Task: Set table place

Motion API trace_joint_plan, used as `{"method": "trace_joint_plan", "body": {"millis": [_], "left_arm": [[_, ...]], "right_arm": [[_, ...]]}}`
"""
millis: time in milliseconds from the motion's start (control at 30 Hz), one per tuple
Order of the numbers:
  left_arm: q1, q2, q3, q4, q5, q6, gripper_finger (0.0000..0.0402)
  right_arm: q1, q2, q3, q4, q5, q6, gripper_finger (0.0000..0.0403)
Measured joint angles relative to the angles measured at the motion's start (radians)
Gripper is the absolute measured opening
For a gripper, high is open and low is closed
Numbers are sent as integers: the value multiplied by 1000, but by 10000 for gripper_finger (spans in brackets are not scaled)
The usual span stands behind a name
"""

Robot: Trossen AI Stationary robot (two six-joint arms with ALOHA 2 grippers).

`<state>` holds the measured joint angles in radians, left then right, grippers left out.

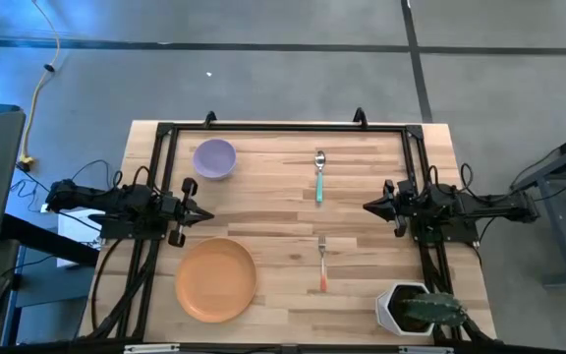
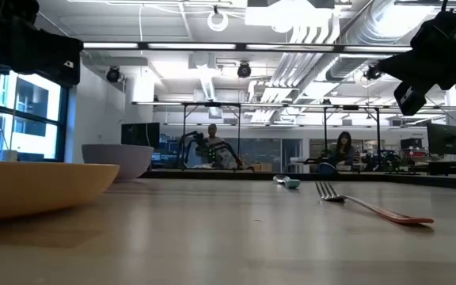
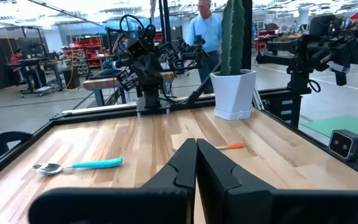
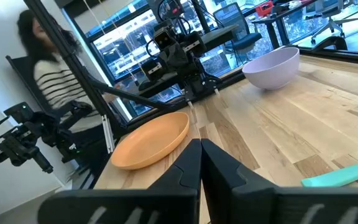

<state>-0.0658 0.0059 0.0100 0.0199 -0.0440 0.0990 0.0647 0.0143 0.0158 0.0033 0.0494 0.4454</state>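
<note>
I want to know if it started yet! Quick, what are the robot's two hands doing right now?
Left gripper: fingers closed, holding nothing, above the table between bowl and plate.
Right gripper: fingers closed, holding nothing, at the table's right side.

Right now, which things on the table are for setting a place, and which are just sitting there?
For the place: round orange plate, lavender bowl, teal-handled metal spoon, orange-handled metal fork.
Just sitting there: white angular pot with a green plant.
</note>
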Motion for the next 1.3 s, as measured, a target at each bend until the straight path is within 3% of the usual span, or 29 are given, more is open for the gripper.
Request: {"method": "trace_joint_plan", "body": {"millis": [1167, 1300], "left_arm": [[0, 1, -1, 15, -8, -3, 1], [0, 0, 0, 35, -77, -116, 1]], "right_arm": [[0, 0, 0, 0, 0, 0, 0], [0, 0, 0, 0, 0, 0, 0]]}}
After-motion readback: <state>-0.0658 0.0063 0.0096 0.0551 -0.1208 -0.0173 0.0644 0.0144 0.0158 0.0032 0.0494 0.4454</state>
